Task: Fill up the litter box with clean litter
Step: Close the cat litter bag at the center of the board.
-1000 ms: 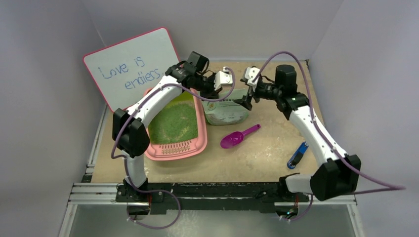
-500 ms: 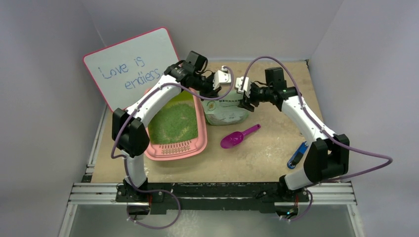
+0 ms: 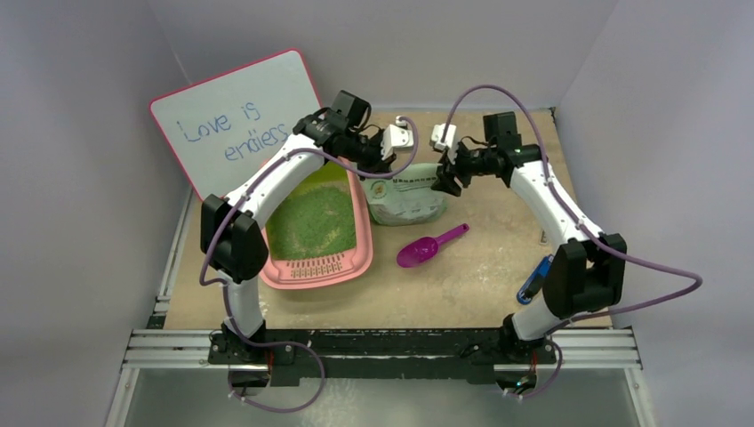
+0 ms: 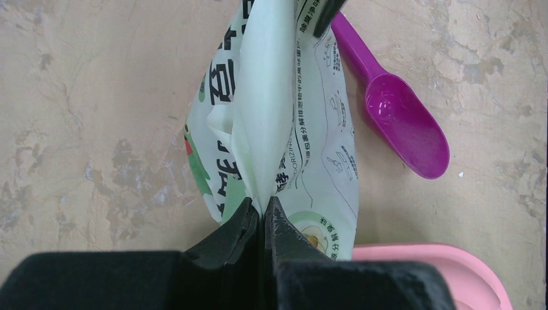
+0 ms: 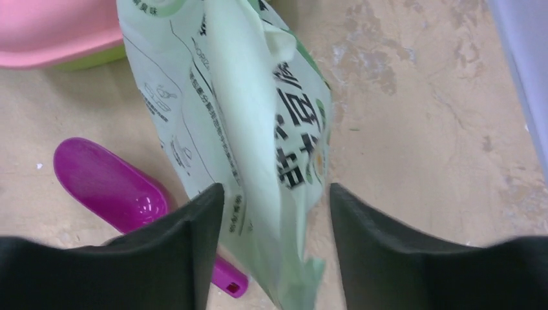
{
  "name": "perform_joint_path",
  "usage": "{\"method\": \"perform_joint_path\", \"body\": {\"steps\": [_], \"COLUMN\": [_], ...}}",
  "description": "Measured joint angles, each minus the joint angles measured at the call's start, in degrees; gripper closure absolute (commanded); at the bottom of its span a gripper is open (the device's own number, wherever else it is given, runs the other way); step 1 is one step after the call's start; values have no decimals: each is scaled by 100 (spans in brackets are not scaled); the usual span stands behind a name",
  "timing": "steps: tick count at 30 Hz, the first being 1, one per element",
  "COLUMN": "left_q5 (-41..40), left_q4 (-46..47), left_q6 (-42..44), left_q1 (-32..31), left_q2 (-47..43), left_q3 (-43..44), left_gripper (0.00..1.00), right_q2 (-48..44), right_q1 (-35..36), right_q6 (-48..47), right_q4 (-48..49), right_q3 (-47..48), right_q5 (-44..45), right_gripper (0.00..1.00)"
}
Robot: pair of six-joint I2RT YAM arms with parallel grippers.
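Observation:
The pink litter box (image 3: 316, 269) sits left of centre and holds clean litter (image 3: 311, 222), a bed of green granules. A pale green printed bag (image 3: 405, 200) stands just right of it. My left gripper (image 3: 384, 163) is shut on the bag's upper left edge; in the left wrist view its jaws (image 4: 265, 205) pinch a fold of the bag (image 4: 271, 116). My right gripper (image 3: 445, 182) is at the bag's upper right corner. In the right wrist view it (image 5: 276, 194) stands open, with the bag's edge (image 5: 245, 110) hanging between the fingers.
A purple scoop (image 3: 427, 247) lies on the table in front of the bag. A whiteboard (image 3: 236, 120) leans at the back left behind the litter box. A blue tool (image 3: 535, 278) lies near the right arm. Walls enclose three sides.
My right arm has come down at the bag's right corner and its jaws have narrowed around the edge. The left gripper has kept its hold and place.

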Motion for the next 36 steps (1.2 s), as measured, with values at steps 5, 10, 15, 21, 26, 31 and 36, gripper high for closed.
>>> {"method": "perform_joint_path", "body": {"steps": [5,10,15,21,26,31,36], "left_q5": [2,2,2,2,9,76,94], "left_q4": [28,52,127,205,295,350,382], "left_q6": [-2,-20,-50,-52,-68,-149,-151], "left_q1": [20,20,39,48,55,83,85], "left_q2": [0,0,0,-13,-35,-48,-92], "left_q3": [0,-2,-39,-94,-157,-197,-278], "left_gripper": [100,100,100,100,100,100,100], "right_q2": [-225,-758,-1705,-2568,-1980,-1049,-306], "right_q1": [-507,-1287,-1788,-2173,-3670,-3987,-4111], "right_q6": [909,2769,4859,6601,7093,7235,7252], "right_q4": [181,715,1279,992,800,807,922], "right_q3": [15,2,-772,-1762,-2057,-2096,-2055], "right_q5": [-168,13,1622,3965,4343,4439,4577], "right_gripper": [1,1,1,1,13,16,20]}}
